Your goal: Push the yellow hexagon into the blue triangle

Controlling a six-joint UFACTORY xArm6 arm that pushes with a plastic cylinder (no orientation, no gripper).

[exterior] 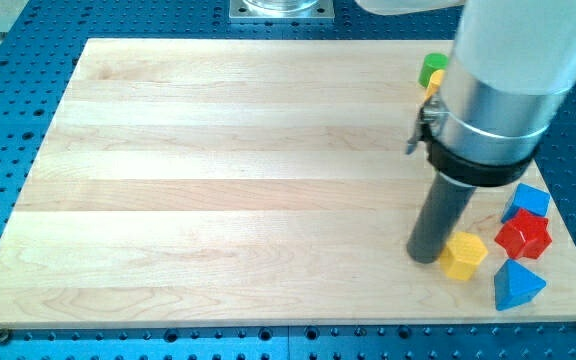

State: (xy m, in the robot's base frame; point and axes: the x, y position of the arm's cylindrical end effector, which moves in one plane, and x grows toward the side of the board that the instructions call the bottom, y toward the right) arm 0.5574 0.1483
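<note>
My tip (pixel 426 257) rests on the wooden worktop (pixel 218 180) toward the view's lower right, at the bottom of the dark rod that hangs from the big silver and white arm. There is no hand on this arm to open or close, only the bare rod, and it grips nothing. The yellow hexagon (pixel 464 255) sits just to the view's right of my tip, touching the rod or as near as makes no difference; the exact contact is hard to judge.

Further to the view's right and a little lower lies the blue triangle (pixel 517 285), near the worktop's bottom edge and apart from the hexagon by a small gap. Directly above the triangle is a red block (pixel 523 236) with a star-like outline, and above that a second blue block (pixel 530 201), roughly cube-shaped, partly tucked behind the red one.

Up near the view's top right, a green block (pixel 432 68) and a sliver of another yellow block (pixel 435 81) peek out from behind the arm; their shapes cannot be made out.
</note>
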